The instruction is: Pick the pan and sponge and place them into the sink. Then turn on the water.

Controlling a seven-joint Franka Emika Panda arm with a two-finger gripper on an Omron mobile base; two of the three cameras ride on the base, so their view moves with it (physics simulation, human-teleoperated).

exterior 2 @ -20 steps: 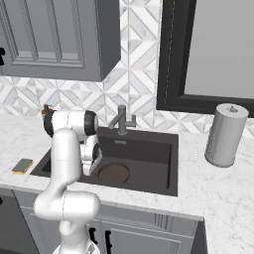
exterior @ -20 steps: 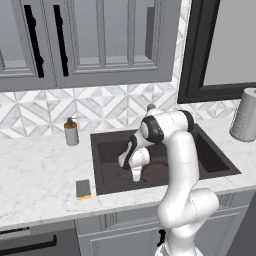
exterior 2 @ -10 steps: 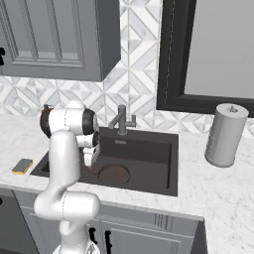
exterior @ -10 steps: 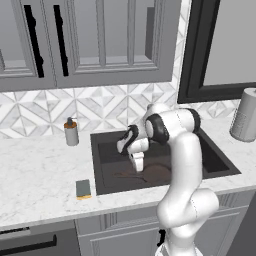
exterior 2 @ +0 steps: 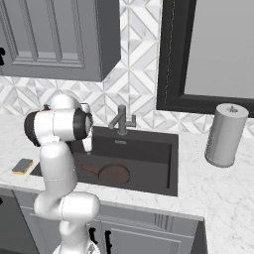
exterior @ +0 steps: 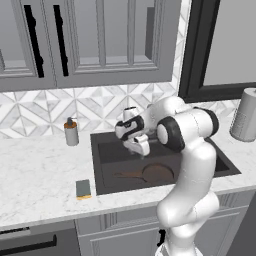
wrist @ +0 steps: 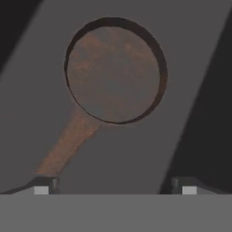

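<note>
The dark brown pan point(exterior: 156, 173) lies flat on the floor of the sink point(exterior: 108, 156), its long handle point(exterior: 127, 175) pointing left. My gripper point(exterior: 139, 146) hangs open above the sink's left half, over the handle and clear of it. In the hand view the pan point(wrist: 115, 70) sits straight below, its handle point(wrist: 68, 145) running toward my left fingertip point(wrist: 43, 186), and nothing is between the fingers of the gripper point(wrist: 114, 186). The sponge point(exterior: 83, 189) rests on the counter left of the sink, near the front edge. The right base view shows the pan point(exterior 2: 113, 173), the sponge point(exterior 2: 22, 166) and the faucet point(exterior 2: 121, 119).
A soap dispenser point(exterior: 71, 132) stands on the counter behind the sink's left corner. A paper towel roll point(exterior: 246, 115) stands far right on the counter. Grey wall cabinets point(exterior: 100, 40) hang above, and a dark-framed window point(exterior 2: 208, 49) is behind the sink.
The gripper has opened and let go of the pan, which now lies on the sink floor. The hand has risen a little out of the basin.
</note>
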